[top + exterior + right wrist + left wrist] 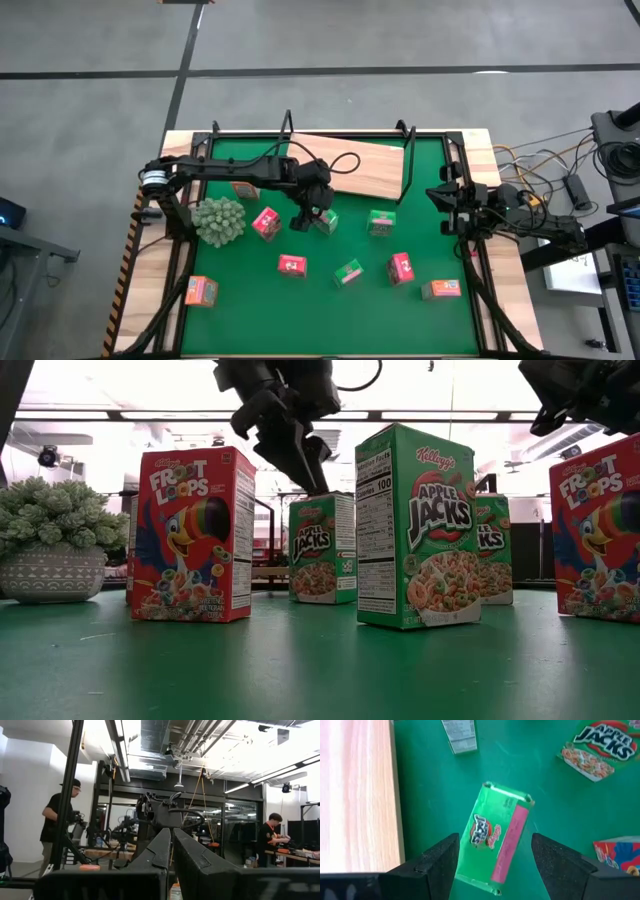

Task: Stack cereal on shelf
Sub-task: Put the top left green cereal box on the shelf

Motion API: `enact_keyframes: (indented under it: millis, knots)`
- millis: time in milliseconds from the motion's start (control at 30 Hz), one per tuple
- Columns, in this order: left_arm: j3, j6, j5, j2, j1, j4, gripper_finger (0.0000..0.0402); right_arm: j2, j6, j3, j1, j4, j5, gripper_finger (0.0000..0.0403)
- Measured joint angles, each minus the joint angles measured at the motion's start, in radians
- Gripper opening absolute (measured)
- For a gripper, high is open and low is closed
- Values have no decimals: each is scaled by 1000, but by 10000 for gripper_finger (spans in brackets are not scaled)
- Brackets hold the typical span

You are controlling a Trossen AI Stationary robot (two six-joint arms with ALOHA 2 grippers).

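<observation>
Nearest, along the front edge of the green table mat [250, 325]: one small orange cereal pack at the left corner [201, 291], another orange pack at the right [440, 289]. Just beyond, in a loose row: a pink-red cereal pack [292, 265], a tilted green cereal pack [348, 271], a second pink-red pack [400, 267].

Mid-table, from the left: a grey-green spiky ball [219, 220], a third pink-red pack [266, 222], then the green Apple Jacks pack under the arm [497, 840], standing upright in the low view, and a third green pack [381, 223] further right. Directly above that upright pack: the left gripper [495, 865], fingers spread wide to either side of it, seemingly clear of the cardboard, holding nothing. Partly hidden under the left arm: what looks like a third orange pack [243, 190].

At the mat's right edge: the right gripper [447, 205], raised, fingers pressed together on nothing, waiting.

Farthest: the light wooden shelf board with black wire uprights [375, 170], carrying no pack.

By this layout: nothing shelved yet, all nine left, first pick-up only lined up.

Room to move: open mat around the targeted pack, neighbours on both sides near but apart. Board edge just behind it. Uprights at both ends to steer between.
</observation>
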Motion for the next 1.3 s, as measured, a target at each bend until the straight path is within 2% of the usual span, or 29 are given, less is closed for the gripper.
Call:
enact_keyframes:
  millis: [467,700,867,1300]
  knots:
    - [-7,-12,-8,30,0,24,235,0,-15,0,0,-3,1,12]
    - [-7,-25,-8,31,-1,25,281,0,-15,0,0,-7,1,12]
    - [-7,43,-8,32,-5,19,300,0,-17,0,0,-7,1,12]
    - [-12,95,-8,32,-8,40,268,0,-27,0,0,-9,1,12]
